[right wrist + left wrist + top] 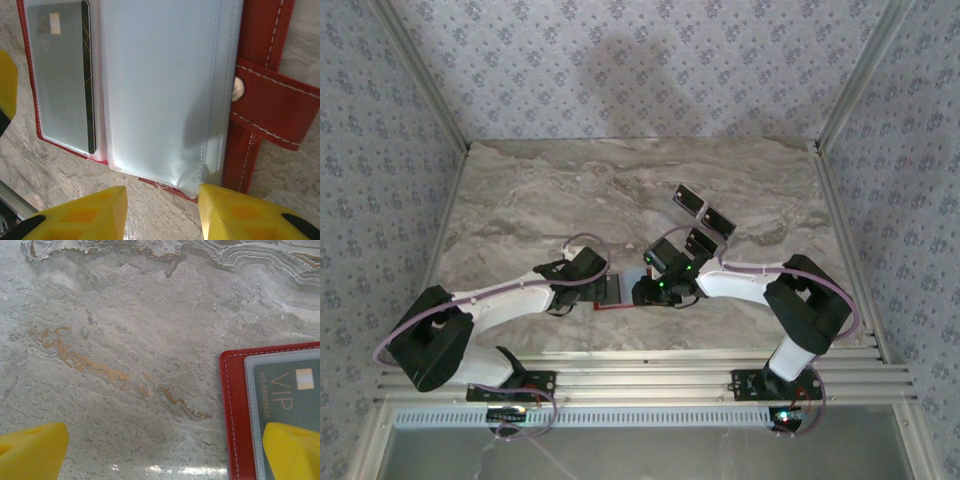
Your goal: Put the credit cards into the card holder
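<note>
Lying open on the marbled grey counter (520, 200), the red stitched card holder (260, 30) sleeves one grey VIP credit card (285, 400); three dark cards (718, 222) wait beyond. The left end effector (160, 455) and right end effector (162, 210) hover there, spread and empty.

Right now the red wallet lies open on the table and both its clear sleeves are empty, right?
Not quite. The wallet lies open on the table, but one clear sleeve already holds a card; the right wrist view shows it. The sleeve beside it looks empty.
</note>
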`<state>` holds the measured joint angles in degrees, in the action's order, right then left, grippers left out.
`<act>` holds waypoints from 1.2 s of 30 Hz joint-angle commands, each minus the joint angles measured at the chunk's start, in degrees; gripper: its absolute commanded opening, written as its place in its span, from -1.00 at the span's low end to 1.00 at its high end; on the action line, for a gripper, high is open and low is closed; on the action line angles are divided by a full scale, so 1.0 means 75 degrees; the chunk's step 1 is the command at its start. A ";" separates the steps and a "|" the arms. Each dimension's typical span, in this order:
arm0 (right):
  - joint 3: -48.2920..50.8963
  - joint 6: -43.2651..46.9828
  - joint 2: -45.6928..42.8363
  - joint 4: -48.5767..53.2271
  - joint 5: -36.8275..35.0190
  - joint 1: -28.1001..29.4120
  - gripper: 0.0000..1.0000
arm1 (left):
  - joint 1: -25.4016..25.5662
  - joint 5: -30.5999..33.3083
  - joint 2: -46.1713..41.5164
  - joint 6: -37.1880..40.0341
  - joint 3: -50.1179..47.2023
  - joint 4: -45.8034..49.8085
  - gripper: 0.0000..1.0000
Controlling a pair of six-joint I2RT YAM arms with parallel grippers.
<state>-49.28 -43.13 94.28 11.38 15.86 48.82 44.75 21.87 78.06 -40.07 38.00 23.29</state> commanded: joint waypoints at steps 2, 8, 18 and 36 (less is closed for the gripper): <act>-0.0134 -0.0084 0.0070 -0.0113 0.0106 -0.0126 -0.12 | 0.0077 0.0087 -0.0003 -0.0018 0.0106 -0.0057 0.99; -0.0156 -0.0199 0.0161 -0.0192 0.0153 -0.0187 -0.19 | 0.0070 0.0102 -0.0014 -0.0020 0.0075 -0.0082 1.00; 0.0001 -0.0304 0.0182 -0.0149 0.0181 -0.0094 -0.27 | 0.0075 0.0121 -0.0092 -0.0024 0.0003 -0.0117 1.00; -0.0090 -0.0293 0.0161 -0.0086 0.0094 -0.0029 -0.94 | 0.0085 0.0251 -0.0270 -0.0091 -0.0011 -0.0026 1.00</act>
<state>-48.97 -45.45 95.07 9.89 16.71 48.31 44.82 22.06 77.95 -40.12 38.00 22.48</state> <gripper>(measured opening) 0.062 0.997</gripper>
